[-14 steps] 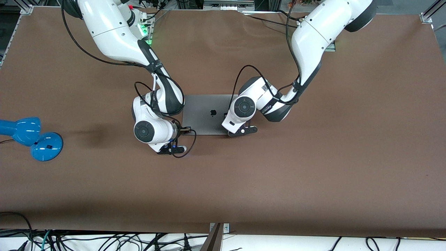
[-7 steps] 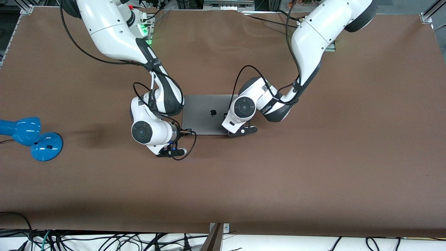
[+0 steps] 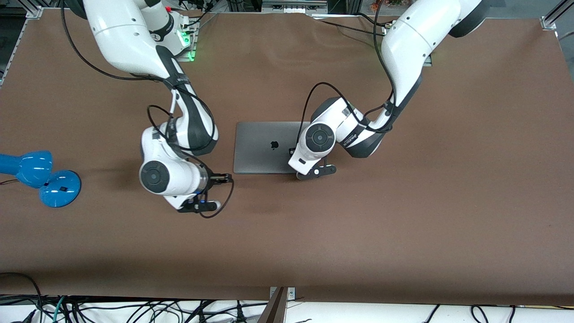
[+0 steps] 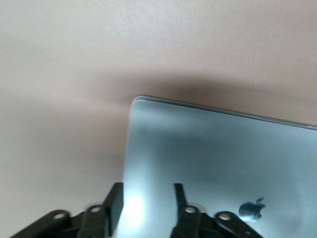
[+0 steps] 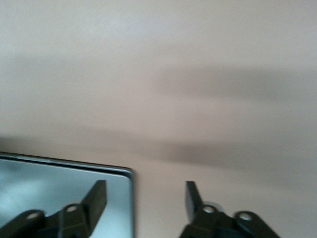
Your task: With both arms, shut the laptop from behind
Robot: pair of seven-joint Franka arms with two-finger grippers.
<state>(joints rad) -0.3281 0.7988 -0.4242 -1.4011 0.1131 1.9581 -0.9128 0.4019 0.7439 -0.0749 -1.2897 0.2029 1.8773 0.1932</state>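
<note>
— Two arms and one laptop, then. What lies closest to the camera?

— A tangle of black cables (image 3: 134,309) under the worktop's (image 3: 358,246) near edge, then a wide stretch of bare brown surface.

— And after that?

— A blue desk lamp (image 3: 58,188) at the right arm's end of the worktop, well apart from everything else. About level with it, the right arm (image 3: 170,177) hangs low. The right arm's jaws point at the laptop (image 3: 260,148) from just beside its edge.

— Gripping anything?

— No. In the right wrist view the right arm's jaws are spread wide and empty. One finger (image 5: 96,196) is above the laptop's (image 5: 59,198) corner, the other above bare worktop.

— Where is the laptop itself?

— Mid-worktop between the two arms, lid shut flat, black apple logo (image 3: 274,145) facing up.

— The other arm?

— The left arm (image 3: 320,139) bends down over the laptop's end nearest its own base. Its round white wrist hides that end and part of its own jaws from the front camera.

— So the jaws can't be judged?

— The left wrist view shows them. The left arm's jaws are parted and released, holding nothing, over the grey lid (image 4: 208,158) near a corner.

— Farthest away?

— Both arm bases along the top edge, and a small green light (image 3: 192,54) glowing by the right arm's base.
</note>
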